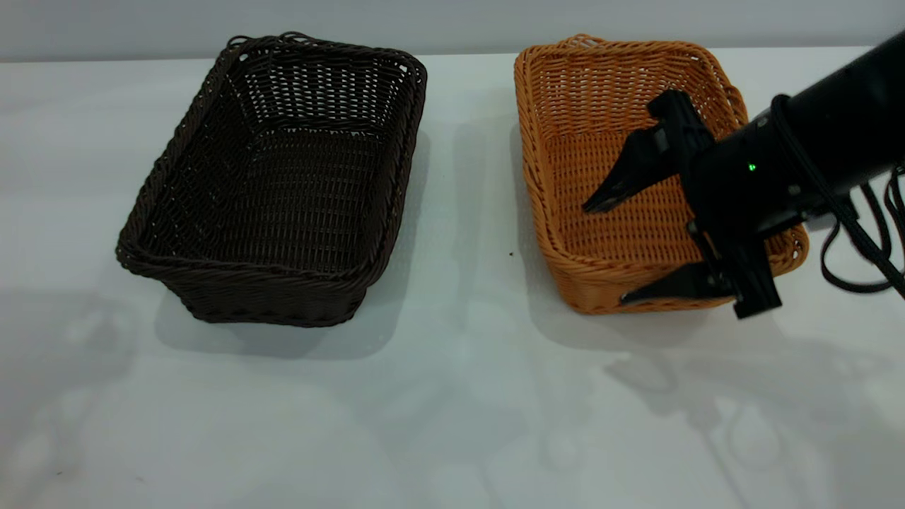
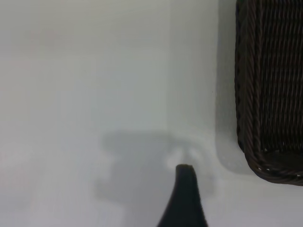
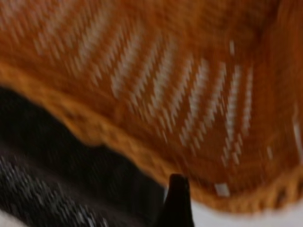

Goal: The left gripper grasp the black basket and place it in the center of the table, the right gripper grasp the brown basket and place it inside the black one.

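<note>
The white tabletop [image 1: 452, 396] carries the black basket [image 1: 279, 184] left of centre and the brown basket [image 1: 636, 170] to its right, well apart, both upright. The right pincer [image 1: 608, 251] hangs spread wide over the brown basket's near end, one finger inside, one outside its near wall. Of the left pincer, only one dark fingertip [image 2: 184, 198] shows, near the black basket's corner; whether it is spread or closed cannot be told.

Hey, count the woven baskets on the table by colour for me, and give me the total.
Dark brown-black rectangular wicker basket: 1
Orange-tan rectangular wicker basket: 1
Total: 2 baskets, side by side on the white table. The open right gripper straddles the orange-tan one's near rim.
</note>
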